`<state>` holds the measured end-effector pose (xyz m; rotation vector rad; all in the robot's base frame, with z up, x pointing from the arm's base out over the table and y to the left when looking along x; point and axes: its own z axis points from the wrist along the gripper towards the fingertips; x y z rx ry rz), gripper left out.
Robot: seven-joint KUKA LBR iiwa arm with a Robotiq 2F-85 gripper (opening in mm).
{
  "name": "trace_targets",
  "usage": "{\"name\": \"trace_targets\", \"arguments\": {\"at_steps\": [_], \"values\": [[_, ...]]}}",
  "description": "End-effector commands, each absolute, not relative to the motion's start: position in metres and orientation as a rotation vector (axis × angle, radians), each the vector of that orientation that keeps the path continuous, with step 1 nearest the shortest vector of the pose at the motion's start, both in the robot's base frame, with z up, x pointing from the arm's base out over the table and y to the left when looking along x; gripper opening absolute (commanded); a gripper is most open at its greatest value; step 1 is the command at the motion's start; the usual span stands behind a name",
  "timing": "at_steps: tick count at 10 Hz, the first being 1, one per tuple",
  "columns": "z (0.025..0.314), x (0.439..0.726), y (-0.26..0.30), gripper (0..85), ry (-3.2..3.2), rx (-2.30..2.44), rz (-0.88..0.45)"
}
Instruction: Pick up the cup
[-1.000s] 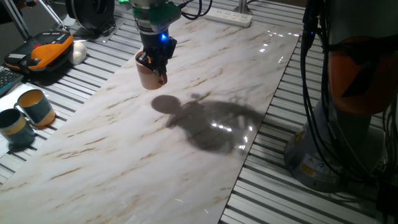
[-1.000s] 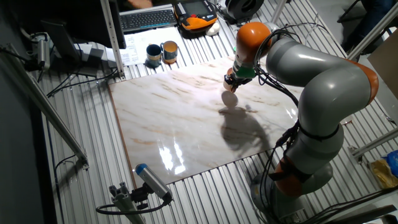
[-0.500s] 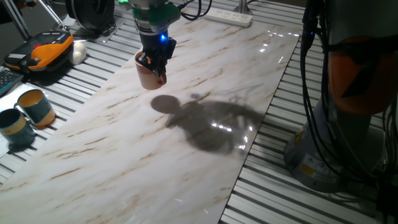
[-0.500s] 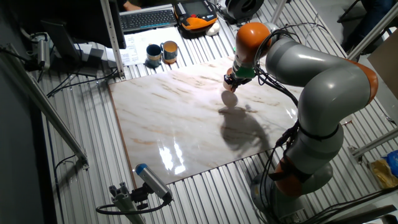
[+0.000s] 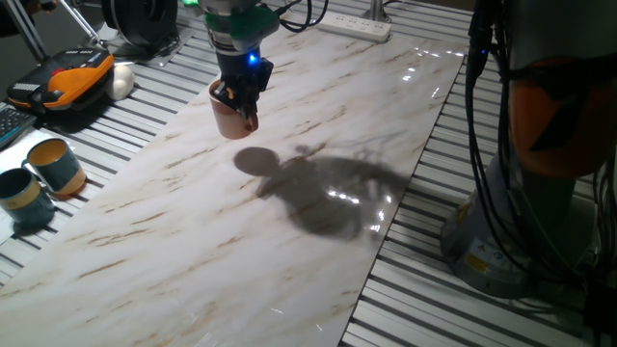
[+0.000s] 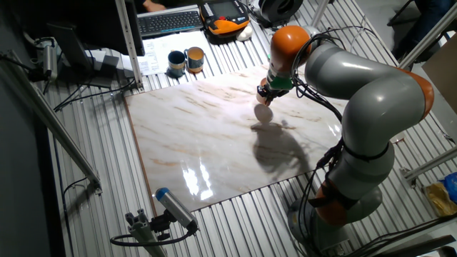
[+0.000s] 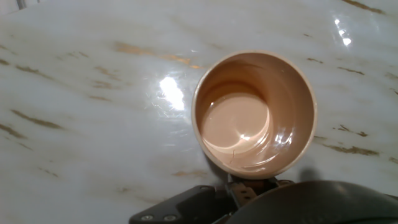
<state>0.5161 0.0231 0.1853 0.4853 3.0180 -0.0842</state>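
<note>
The cup [image 5: 230, 118] hangs in the air above the marble desk [image 5: 289, 231], its round shadow lying apart from it on the slab. The end effector [image 5: 241, 96] is clamped on the cup's handle from above, mouth upward; in the hand view the cup [image 7: 254, 112] sits directly ahead of the fingers.

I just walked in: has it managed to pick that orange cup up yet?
Looks done: the gripper is clamped on the cup, which hangs above the marble table, its shadow lying apart from it. Nothing obvious is left except holding it; the two blue mugs sit untouched.
</note>
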Motion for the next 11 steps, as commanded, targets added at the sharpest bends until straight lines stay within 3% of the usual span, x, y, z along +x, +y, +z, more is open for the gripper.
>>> {"name": "trace_targets", "arguments": {"at_steps": [1, 11], "values": [[0.1853, 0.5161, 0.0231, 17.0, 3.020, 0.486, -0.086], [0.1855, 0.5160, 0.0239, 17.0, 3.021, 0.491, -0.095]]}}
